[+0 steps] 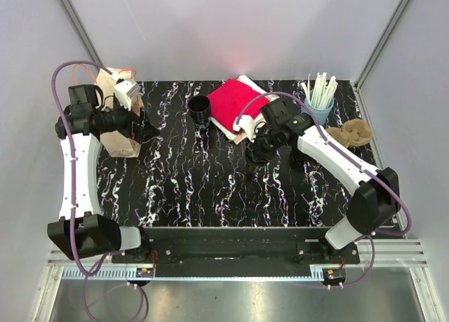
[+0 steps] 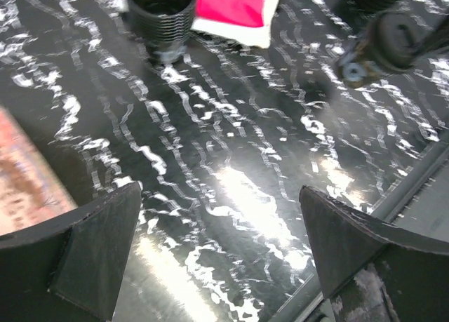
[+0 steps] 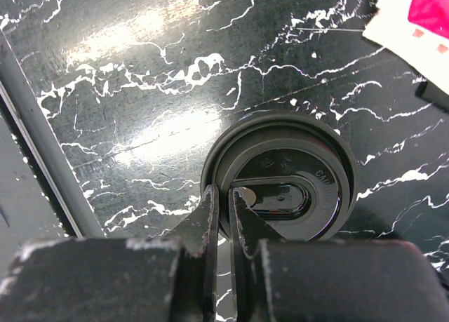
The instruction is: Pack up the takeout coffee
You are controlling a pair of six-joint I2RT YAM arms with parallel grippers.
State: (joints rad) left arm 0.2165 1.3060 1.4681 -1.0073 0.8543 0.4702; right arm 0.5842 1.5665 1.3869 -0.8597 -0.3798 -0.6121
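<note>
A black ribbed coffee cup [image 1: 199, 111] stands upright and uncovered at the back of the marbled table [image 1: 210, 189]; its base [image 2: 161, 20] shows at the top of the left wrist view. My right gripper [image 3: 224, 192] is shut on the rim of a black cup lid [image 3: 287, 178], one finger inside the rim and one outside. From above, that gripper [image 1: 258, 150] and lid [image 1: 255, 158] are right of the cup. A brown paper bag [image 1: 119, 129] stands at the left. My left gripper [image 1: 147, 129] is open and empty beside it, fingers [image 2: 105, 231] wide apart over bare table.
A stack of red and white napkins [image 1: 235, 104] lies behind the right gripper, next to the cup. A blue cup of white straws [image 1: 319, 97] stands at the back right, with crumpled brown paper [image 1: 354, 132] beside it. The table's front rail [image 3: 42, 146] runs well in front of the lid.
</note>
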